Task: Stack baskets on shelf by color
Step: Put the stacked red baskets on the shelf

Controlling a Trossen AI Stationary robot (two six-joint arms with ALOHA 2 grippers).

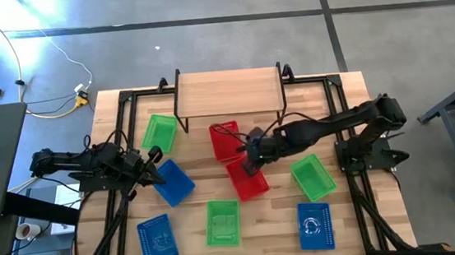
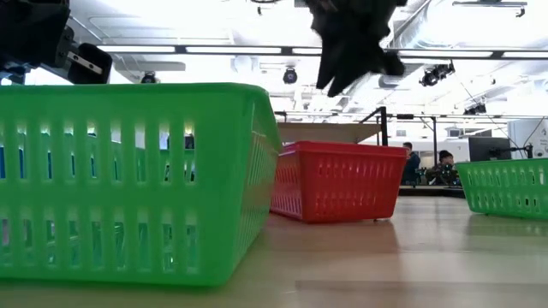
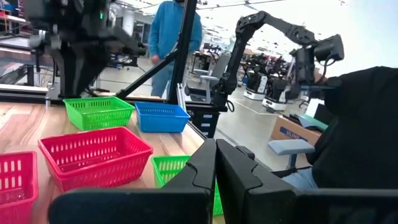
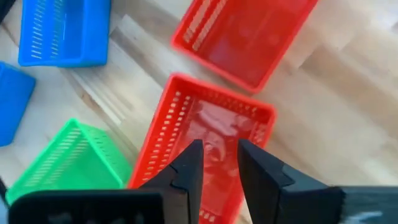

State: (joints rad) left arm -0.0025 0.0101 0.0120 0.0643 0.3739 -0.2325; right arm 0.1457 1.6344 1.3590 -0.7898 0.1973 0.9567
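Observation:
The shelf (image 1: pixel 228 90) stands at the table's far edge with a bare wood top. Baskets lie scattered on the table. Two are red (image 1: pixel 225 138) (image 1: pixel 248 179). Three are green (image 1: pixel 159 132) (image 1: pixel 313 177) (image 1: pixel 223 222). Three are blue (image 1: pixel 172 183) (image 1: pixel 156 239) (image 1: pixel 315 225). My right gripper (image 4: pixel 219 149) hangs open above the nearer red basket (image 4: pixel 205 134), pointing steeply down, with nothing between its fingers. In the low view it (image 2: pixel 351 47) is well above the red basket (image 2: pixel 336 181), which rests on its base. My left gripper (image 3: pixel 216 163) waits shut at the left, level, beside a blue basket.
The arms' black frame rails (image 1: pixel 122 145) run along both sides of the table. The wood between the near baskets is free. Beyond the table a person in a blue top (image 3: pixel 177 31) stands in the room, and others sit farther back (image 2: pixel 411 162).

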